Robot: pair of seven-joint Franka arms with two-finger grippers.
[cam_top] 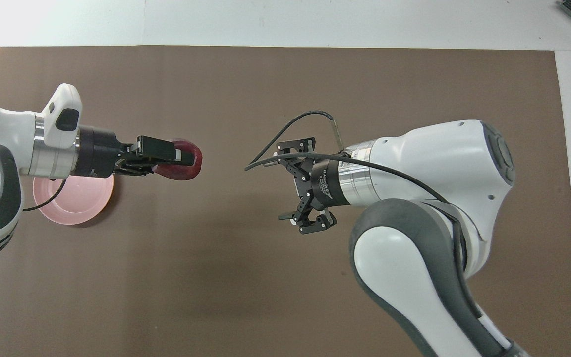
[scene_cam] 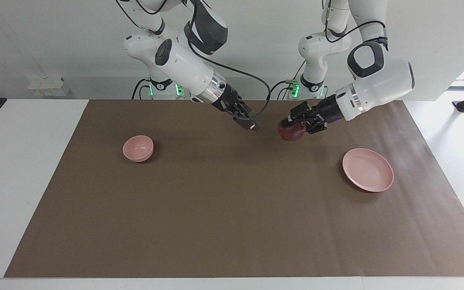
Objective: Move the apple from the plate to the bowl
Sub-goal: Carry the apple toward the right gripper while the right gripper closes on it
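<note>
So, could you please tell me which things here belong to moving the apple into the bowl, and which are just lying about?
Part of the job:
- apple, held in the air by the left gripper
- plate, now bare
- bowl, holding nothing
- right gripper, open, facing the apple

Just there:
- brown mat
- small white boxes at the wall

Left gripper [cam_top: 179, 158] grips apple [cam_top: 186, 168] — right gripper [cam_top: 288, 186] spread.
</note>
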